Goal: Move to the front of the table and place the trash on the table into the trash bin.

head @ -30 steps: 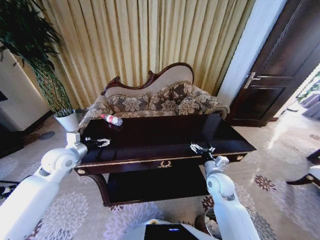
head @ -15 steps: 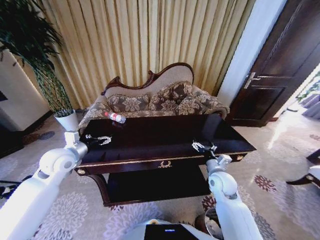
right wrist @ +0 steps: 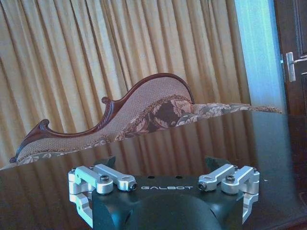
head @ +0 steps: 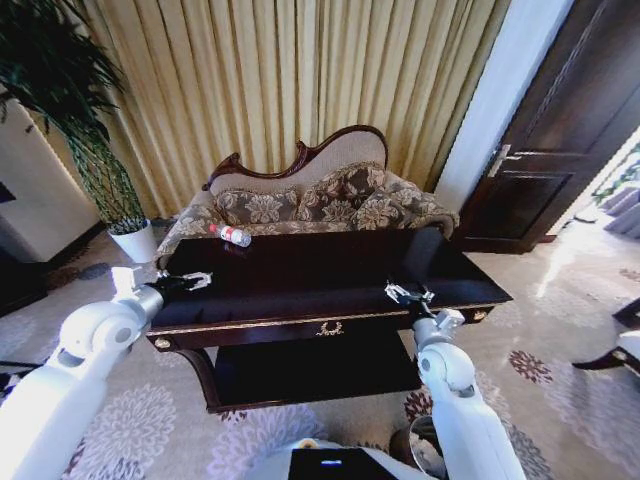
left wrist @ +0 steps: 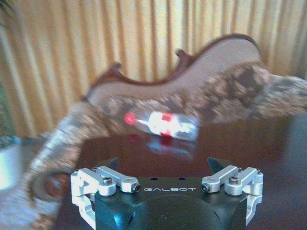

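Gold curtains [head: 300, 80] are hanging across the far wall in the head view, with a patterned sofa [head: 310, 205] standing before them and a potted plant [head: 70, 120] at the far left. A dark door [head: 560, 130] is being shown at the right. Nearer, the table [head: 330, 275] is stretching across the middle, its gold emblem [head: 329, 327] being displayed on the near front. The bottle [head: 231, 235] is lying on its side at the table's far left edge, just before the sofa. The left gripper [head: 185, 282] is being held over the table's left end, near the bottle but apart from it, its fingers spread. The right gripper [head: 408, 294] is being held over the near right part of the tabletop, fingers likewise spread and holding nothing. A metallic rim, perhaps of the trash bin [head: 424, 447], is being glimpsed on the floor beside the right arm.

From the left wrist view, the left gripper [left wrist: 167, 165] is seen wide and empty, the bottle [left wrist: 165, 123] lying beyond it and being mirrored in the glossy tabletop [left wrist: 240, 143].

From the right wrist view, the right gripper [right wrist: 163, 165] is seen wide and empty above the tabletop [right wrist: 192, 143], with the sofa [right wrist: 144, 108] and curtains [right wrist: 120, 52] beyond.
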### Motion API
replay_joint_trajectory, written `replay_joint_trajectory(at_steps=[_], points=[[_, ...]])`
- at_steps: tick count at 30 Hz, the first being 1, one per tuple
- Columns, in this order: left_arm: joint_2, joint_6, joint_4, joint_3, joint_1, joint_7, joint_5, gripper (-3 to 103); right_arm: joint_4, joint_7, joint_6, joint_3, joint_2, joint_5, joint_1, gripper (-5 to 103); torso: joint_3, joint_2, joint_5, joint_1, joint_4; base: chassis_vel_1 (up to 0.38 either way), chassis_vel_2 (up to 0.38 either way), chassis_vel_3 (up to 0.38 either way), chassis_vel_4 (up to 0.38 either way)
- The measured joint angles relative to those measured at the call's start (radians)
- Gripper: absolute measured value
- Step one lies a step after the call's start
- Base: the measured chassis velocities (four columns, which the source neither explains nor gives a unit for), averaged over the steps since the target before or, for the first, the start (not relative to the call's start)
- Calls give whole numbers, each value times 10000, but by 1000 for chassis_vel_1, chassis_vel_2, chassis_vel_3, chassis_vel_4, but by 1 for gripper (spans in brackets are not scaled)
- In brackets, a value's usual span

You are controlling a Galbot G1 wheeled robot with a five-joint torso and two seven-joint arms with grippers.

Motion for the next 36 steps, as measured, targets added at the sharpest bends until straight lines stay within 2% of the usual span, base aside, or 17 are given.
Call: replay_joint_trajectory(at_steps=[1, 2, 4, 5, 7, 11, 13, 15, 17, 22, 25, 26, 28, 32, 34, 35, 36], points=[[0, -35, -4, -26, -64, -294, -9, 100, 0, 0, 0, -9, -1, 0, 0, 100, 0, 0, 0, 0, 0, 0, 0, 0, 0], [0, -35, -4, -26, -64, -294, -9, 100, 0, 0, 0, -9, -1, 0, 0, 100, 0, 0, 0, 0, 0, 0, 0, 0, 0], [-1, -76, -10, -19, -279, -1096, -262, 100, 2, 0, 0, -43, -1, 0, -1, 100, 0, -1, 0, 0, -3, 0, 0, 0, 0], [-1, -76, -10, -19, -279, -1096, -262, 100, 2, 0, 0, -43, -1, 0, -1, 100, 0, -1, 0, 0, -3, 0, 0, 0, 0], [13, -136, -40, -77, -508, -1711, -490, 100, 35, 0, 0, -87, 0, -14, 0, 100, 1, -1, 0, 0, -5, 0, 0, 0, 0], [74, -246, -15, -149, -582, -1842, -522, 100, 74, 0, -4, -95, -1, -19, -1, 100, 1, -1, 0, 0, -2, 0, 0, 0, 0], [238, -656, 544, -160, -1148, -2058, -678, 100, 238, 0, -128, -73, -18, -4, -62, 100, 0, 0, -2, -1, 0, 0, 0, 0, 0], [296, -725, 698, -51, -1433, -2266, -791, 100, 264, 0, -154, -78, -16, -1, -79, 100, 0, 0, -2, -1, -1, 0, 0, 0, 0], [450, -936, 1160, 319, -2161, -2703, -1089, 100, 285, 0, -180, -146, 15, -22, -90, 100, 1, -1, -1, 0, -6, 0, 0, 0, 0], [616, -1492, 1953, 819, -2838, -2581, -1151, 100, 343, 0, -207, -242, 53, -59, -81, 100, 2, -1, 2, 0, -3, 0, 0, 0, 0], [625, -2588, 3096, 1523, -3412, -2269, -1162, 100, 371, 0, -228, -302, 86, -88, -89, 100, 1, 0, -2, 0, -1, 0, 0, 0, 0], [625, -2588, 3096, 1523, -3412, -2269, -1162, 100, 371, 0, -228, -302, 86, -88, -89, 100, 1, 0, -2, 0, -1, 0, 0, 0, 0], [434, -2949, 3909, 2068, -3987, -2339, -1161, 100, 378, 0, -250, -345, 108, -99, -93, 100, 1, 0, -2, 0, 1, 0, 0, 0, 0], [186, -2983, 4635, 2799, -4792, -2595, -1098, 100, 437, 0, -310, -348, 98, -106, -112, 100, 2, -1, -2, 0, 0, 0, 0, 0, 0], [-153, -2913, 5393, 3751, -6059, -3062, -1074, 100, 508, 0, -381, -273, 58, -105, -165, 100, 1, -1, -1, 0, -5, 0, 0, 0, 0], [-153, -2913, 5393, 3751, -6059, -3062, -1074, 100, 508, 0, -381, -273, 58, -105, -165, 100, 1, -1, -1, 0, -5, 0, 0, 0, 0], [-319, -2732, 5640, 4111, -6618, -3344, -1130, 100, 525, 0, -392, -210, 22, -99, -214, 100, 2, -1, 1, 0, -7, 0, 0, 0, 0]])
